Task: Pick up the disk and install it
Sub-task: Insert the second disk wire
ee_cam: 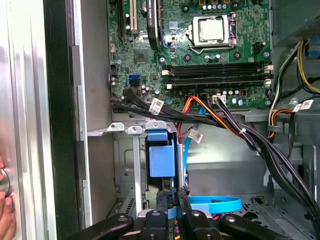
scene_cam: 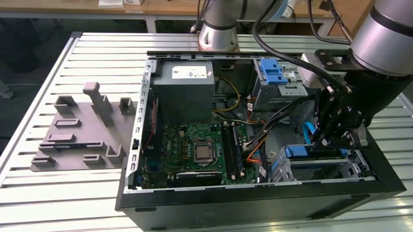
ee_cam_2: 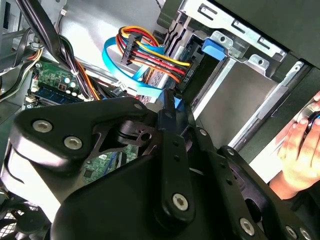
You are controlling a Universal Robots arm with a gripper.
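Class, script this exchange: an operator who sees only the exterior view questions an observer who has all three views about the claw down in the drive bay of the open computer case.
Operator: What sits straight ahead of the claw?
Observer: In the first wrist view, what looks like the disk stands edge-on in the bay, blue rail facing the claw.
Operator: Is anyone close to the case?
Observer: Yes. In the second wrist view a person's hand lies just outside the case wall.
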